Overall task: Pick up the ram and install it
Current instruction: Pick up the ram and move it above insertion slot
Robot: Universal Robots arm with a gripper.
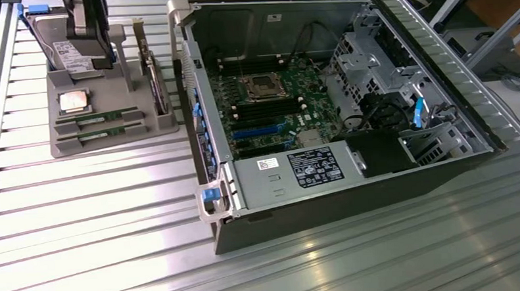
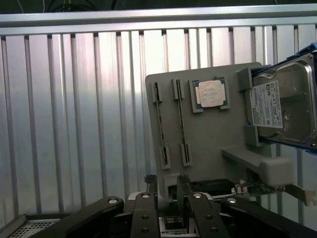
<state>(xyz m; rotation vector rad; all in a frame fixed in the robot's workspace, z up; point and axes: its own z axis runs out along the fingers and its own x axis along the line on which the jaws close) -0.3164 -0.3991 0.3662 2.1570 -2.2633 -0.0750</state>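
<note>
Ram [image 2: 160, 124] lies slotted in the gray holder [image 2: 218, 144], near but apart from the spread, empty end effector [image 2: 167, 191].

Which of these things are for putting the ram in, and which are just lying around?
For the job:
- ram sticks
- claw, open
- motherboard in the open computer

Just lying about:
- processor chip
- hard drive
- expansion card

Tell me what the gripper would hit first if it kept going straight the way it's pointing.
Probably the edge of the grey holder, by the ends of the ram sticks; the open gripper hangs above it, but depth is unclear.
</note>
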